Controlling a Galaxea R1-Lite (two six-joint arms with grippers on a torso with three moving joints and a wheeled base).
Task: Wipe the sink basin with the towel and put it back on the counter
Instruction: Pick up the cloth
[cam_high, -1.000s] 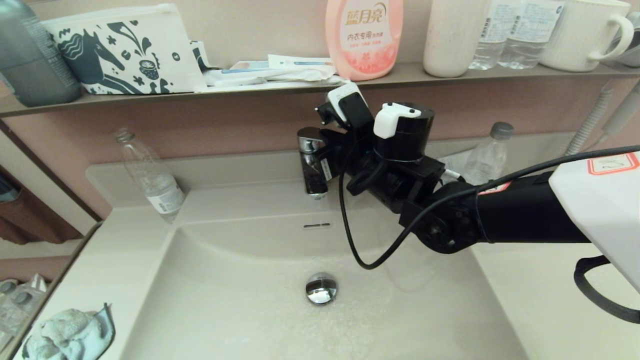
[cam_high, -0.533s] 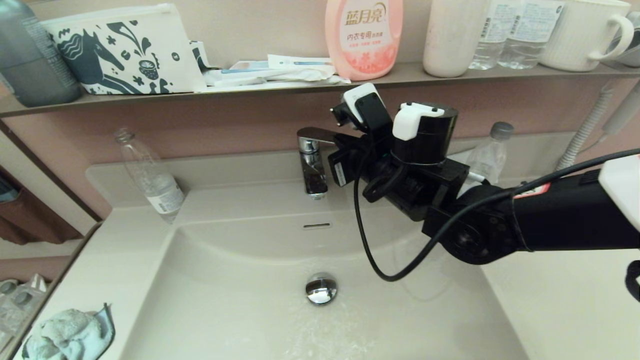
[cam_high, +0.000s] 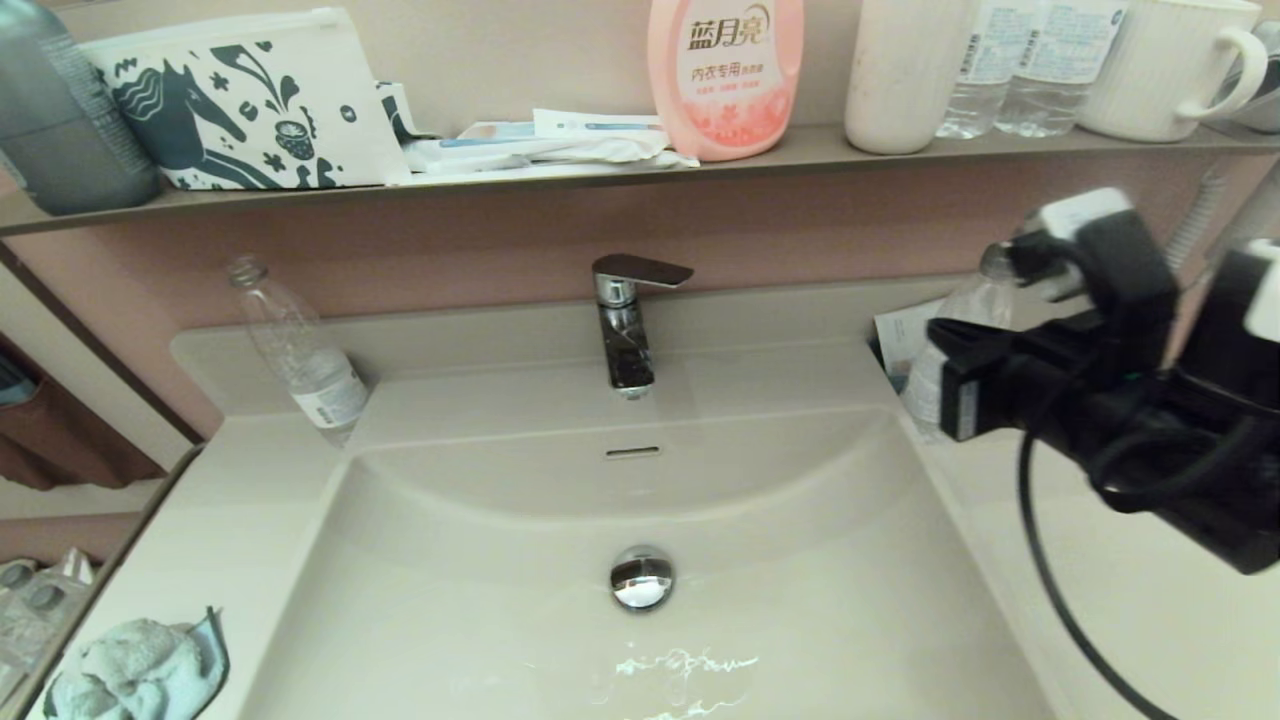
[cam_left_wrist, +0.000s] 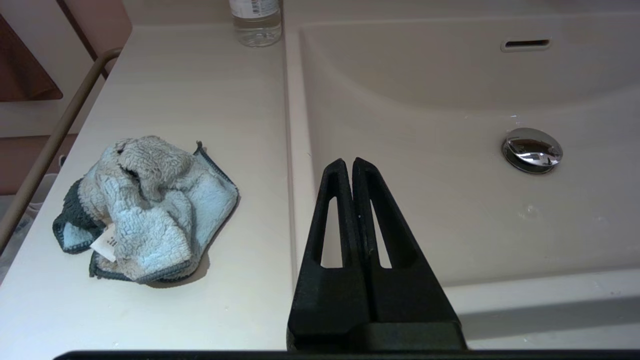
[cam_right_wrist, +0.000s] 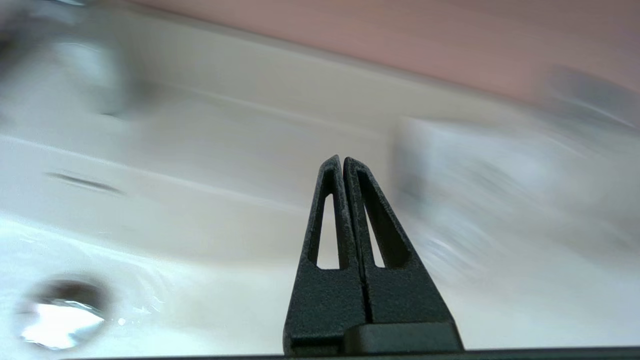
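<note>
Pink bottle (cam_high: 727, 75) on the shelf (cam_high: 560, 175) reads 蓝月亮 / 内衣专用; smaller print illegible. White pouch (cam_high: 245, 100) w/ dark horse print at shelf left. Other labels too small to read.

Counts: 1 towel (cam_left_wrist: 145, 210), bunched on the counter (cam_left_wrist: 190, 90) near-left of the basin (cam_high: 480, 600), white tag showing. 2 clear bottles on the counter, one far-left (cam_high: 300, 350), one far-right (cam_high: 955, 330). 2 more on the shelf, plus 1 tumbler (cam_high: 900, 70) and 1 mug (cam_high: 1165, 60). 1 tap (cam_high: 625, 320), 1 drain plug (cam_high: 641, 577), 1 overflow slot (cam_high: 633, 452).

Right gripper (cam_right_wrist: 342, 162) over the right counter, arm reaching in from the right, fingers together, empty. Left gripper (cam_left_wrist: 348, 165) above the basin's near-left rim, fingers together, empty, apart from the towel. Water glints on the basin floor.
</note>
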